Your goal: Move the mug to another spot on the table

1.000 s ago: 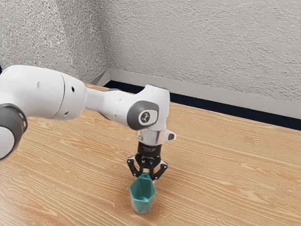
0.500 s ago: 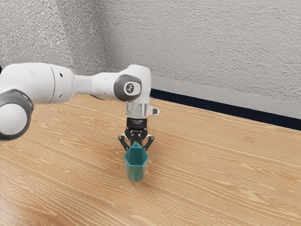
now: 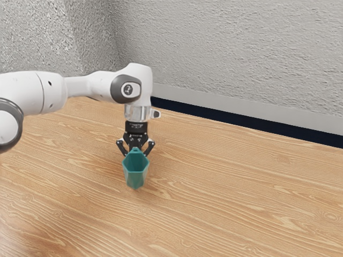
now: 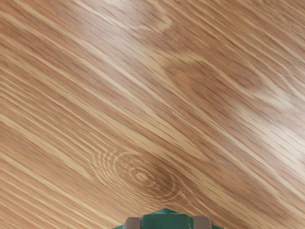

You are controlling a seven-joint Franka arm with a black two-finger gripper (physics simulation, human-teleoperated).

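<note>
A white robot arm (image 3: 64, 93) reaches in from the exterior view's left over a light wooden table (image 3: 241, 187); its black gripper (image 3: 135, 151) points straight down. The two fingers are clamped on the handle of a teal mug (image 3: 135, 171), one on each side of the handle. The mug hangs upright under the hand, its faceted sides narrowing toward the base; whether the base touches the wood or hangs just above it cannot be told.

The mug is well in from the table's far edge, toward the far corner at the exterior view's left. Bare wood grain surrounds it on every side. Beyond the far edge runs a dark strip (image 3: 257, 122); behind that stands a rough grey wall (image 3: 241, 48), which turns a corner at the exterior view's upper left.

In the wrist view the mug's green handle (image 4: 164, 220) shows blurred just under the hand, with a grey finger pad (image 4: 132, 222) at each side of it. Past the mug lies the table (image 4: 143, 71) with slanting grain; a ringed knot (image 4: 138, 174) in the wood sits near the mug.
</note>
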